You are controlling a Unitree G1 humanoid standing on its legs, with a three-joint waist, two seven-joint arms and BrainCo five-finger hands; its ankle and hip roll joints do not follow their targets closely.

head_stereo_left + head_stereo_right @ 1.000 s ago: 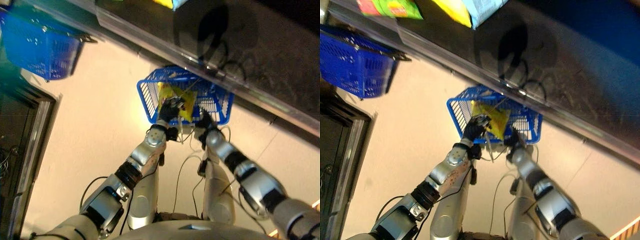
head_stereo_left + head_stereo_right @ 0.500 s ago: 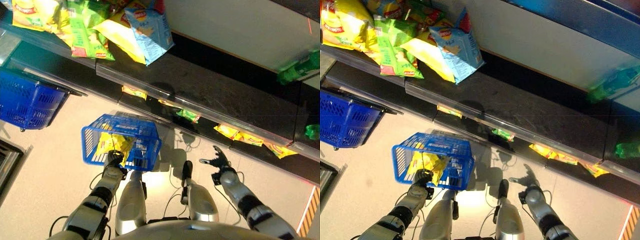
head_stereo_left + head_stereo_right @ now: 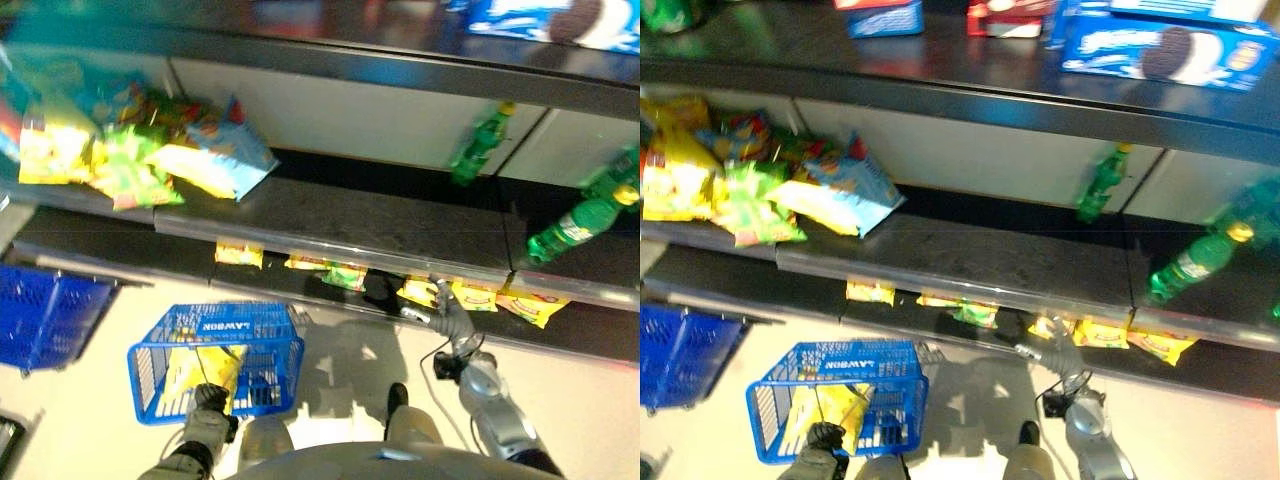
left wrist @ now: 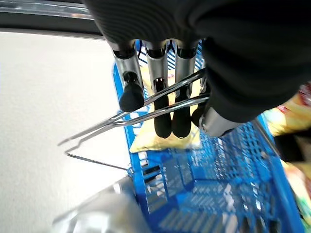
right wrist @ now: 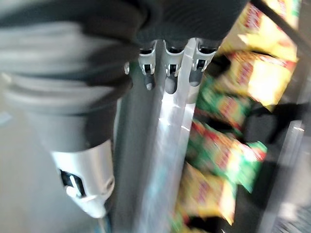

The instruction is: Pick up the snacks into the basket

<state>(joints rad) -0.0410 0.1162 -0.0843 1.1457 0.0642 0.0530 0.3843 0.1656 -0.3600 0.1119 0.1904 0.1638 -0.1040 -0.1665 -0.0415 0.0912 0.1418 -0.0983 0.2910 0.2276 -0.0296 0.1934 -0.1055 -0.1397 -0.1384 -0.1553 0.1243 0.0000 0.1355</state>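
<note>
Store shelves face me. My left hand (image 4: 194, 73) curls its fingers (image 4: 163, 109) round the wire handles (image 4: 146, 104) so the blue basket (image 3: 215, 365) hangs below them, one yellow snack bag (image 3: 195, 365) inside. My right hand (image 3: 440, 312), fingers (image 5: 167, 73) spread, rises past the low-shelf snack packets (image 3: 470, 295) toward the shelf above.

A dark shelf (image 3: 970, 255) runs across the middle, with green bottles (image 3: 1185, 262) standing on it to the right and another green bottle (image 3: 1098, 183) near its back wall. On the shelf above sits a blue cookie box (image 3: 1160, 50). A second blue basket (image 3: 680, 355) stands on the pale floor (image 3: 340, 360) at far left.
</note>
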